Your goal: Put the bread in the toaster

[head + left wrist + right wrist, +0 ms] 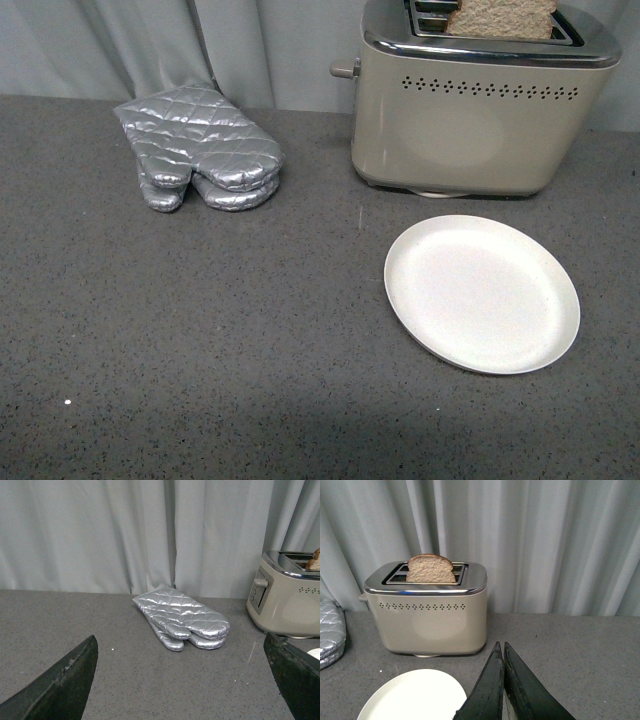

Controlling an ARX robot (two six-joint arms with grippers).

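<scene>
The bread (502, 18) stands upright in the near slot of the cream-beige toaster (470, 120), its top sticking out above the chrome top. The right wrist view shows the bread (431, 569) in the toaster (427, 617) too; the left wrist view shows the toaster (287, 597) at its edge. Neither gripper shows in the front view. My left gripper (182, 680) is open and empty, low over the grey counter near the mitts. My right gripper (501, 647) is shut and empty, over the counter beside the toaster and the plate.
A round white plate (482, 292) lies bare in front of the toaster; it shows in the right wrist view (412, 697) as well. Silver quilted oven mitts (198, 147) lie at the back left of the grey counter (200, 330). Grey curtains hang behind.
</scene>
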